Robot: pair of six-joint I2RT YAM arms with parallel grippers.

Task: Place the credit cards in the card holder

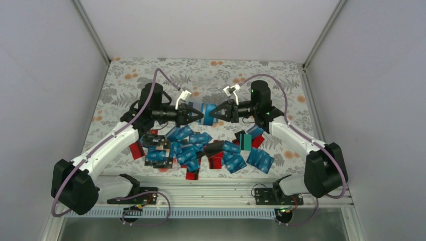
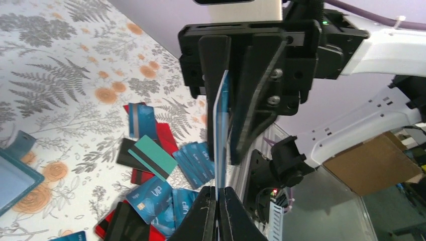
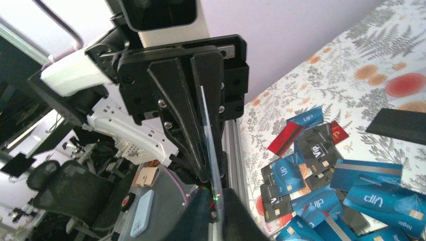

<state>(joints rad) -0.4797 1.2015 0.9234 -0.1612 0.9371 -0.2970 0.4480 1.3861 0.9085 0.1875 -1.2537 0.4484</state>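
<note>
One blue card (image 2: 221,125) was held edge-on in the air between the two grippers, above the middle of the flowered table (image 1: 150,75). The left gripper (image 1: 197,114) was closed on the left end of this card. The right gripper (image 1: 211,113) was slightly open around its right end, so that the two sets of fingertips were pointed at each other. The other credit cards (image 1: 201,150) were spread in a loose heap on the near part of the table. The card holder (image 2: 15,175) was lying on the table at the far side of the heap, apart from it.
</note>
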